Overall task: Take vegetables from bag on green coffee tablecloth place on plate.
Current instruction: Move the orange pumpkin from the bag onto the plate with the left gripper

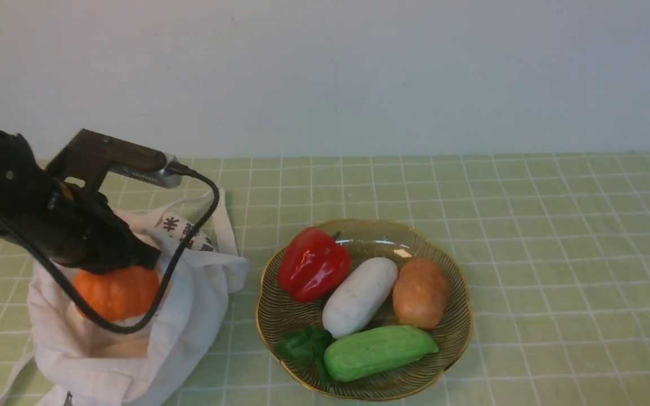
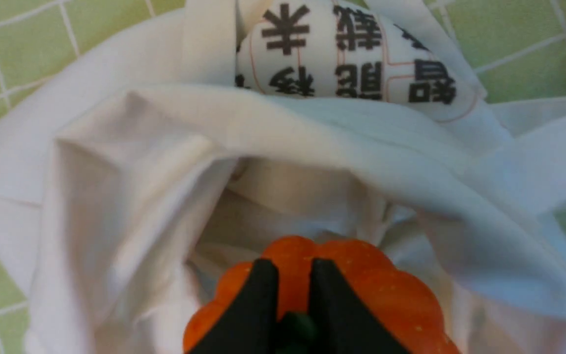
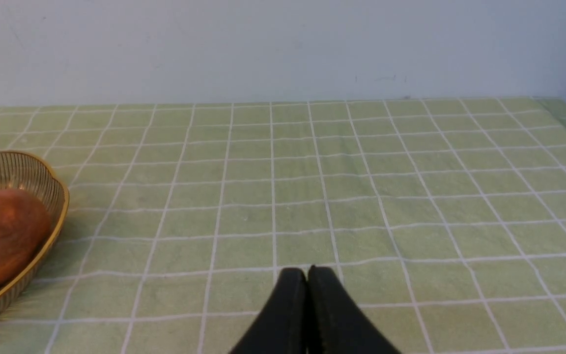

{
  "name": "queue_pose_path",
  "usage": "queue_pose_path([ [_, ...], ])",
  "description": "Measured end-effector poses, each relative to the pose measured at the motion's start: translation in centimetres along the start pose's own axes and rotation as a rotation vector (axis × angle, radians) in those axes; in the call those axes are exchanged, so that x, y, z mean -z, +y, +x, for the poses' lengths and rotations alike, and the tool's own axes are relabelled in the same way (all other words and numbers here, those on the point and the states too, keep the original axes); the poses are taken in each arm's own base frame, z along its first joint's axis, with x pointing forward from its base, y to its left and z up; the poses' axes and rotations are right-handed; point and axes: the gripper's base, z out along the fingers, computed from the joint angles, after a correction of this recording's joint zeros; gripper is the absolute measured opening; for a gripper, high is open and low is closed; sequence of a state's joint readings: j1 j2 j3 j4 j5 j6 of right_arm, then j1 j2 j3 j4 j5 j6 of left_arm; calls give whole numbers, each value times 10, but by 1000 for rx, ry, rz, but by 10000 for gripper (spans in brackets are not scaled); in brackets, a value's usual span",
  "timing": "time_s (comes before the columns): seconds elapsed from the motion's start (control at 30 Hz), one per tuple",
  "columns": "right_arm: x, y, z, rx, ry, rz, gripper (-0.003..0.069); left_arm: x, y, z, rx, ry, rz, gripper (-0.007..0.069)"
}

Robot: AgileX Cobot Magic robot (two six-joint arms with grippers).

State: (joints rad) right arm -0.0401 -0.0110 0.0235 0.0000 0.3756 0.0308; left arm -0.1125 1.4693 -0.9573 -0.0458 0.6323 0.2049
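Note:
The orange ribbed pumpkin [image 1: 116,293] sits at the mouth of the off-white cloth bag [image 1: 189,316] at the left of the green checked tablecloth [image 1: 556,254]. My left gripper [image 1: 147,260] is on top of the pumpkin. In the left wrist view the gripper [image 2: 293,269] is shut on the green stem of the pumpkin [image 2: 386,290], with the bag [image 2: 140,172] open around it. The amber scalloped plate [image 1: 376,234] lies to the bag's right. My right gripper [image 3: 306,271] is shut and empty above bare cloth [image 3: 312,196], right of the plate [image 3: 42,182]. It does not show in the front view.
The plate holds a red pepper [image 1: 312,263], a white radish [image 1: 359,296], a brown potato [image 1: 421,293], a green cucumber [image 1: 378,352] and a dark green leaf [image 1: 302,347]. A black cable [image 1: 203,220] loops from the left wrist past the bag. A pale wall stands behind.

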Motion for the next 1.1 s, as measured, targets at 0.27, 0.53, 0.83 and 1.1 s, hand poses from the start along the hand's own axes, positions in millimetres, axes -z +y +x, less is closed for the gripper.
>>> queue_pose_path([
  [0.27, 0, 0, 0, 0, 0, 0, -16, 79, -7, 21, 37, -31, 8, 48],
  [0.53, 0, 0, 0, 0, 0, 0, -16, 113, -42, 22, -65, -177, 117, 48],
  [0.83, 0, 0, 0, 0, 0, 0, -16, 78, -142, -2, -318, -324, 334, 48],
  [1.1, 0, 0, 0, 0, 0, 0, -16, 14, -183, -26, -319, -488, 342, 48],
])
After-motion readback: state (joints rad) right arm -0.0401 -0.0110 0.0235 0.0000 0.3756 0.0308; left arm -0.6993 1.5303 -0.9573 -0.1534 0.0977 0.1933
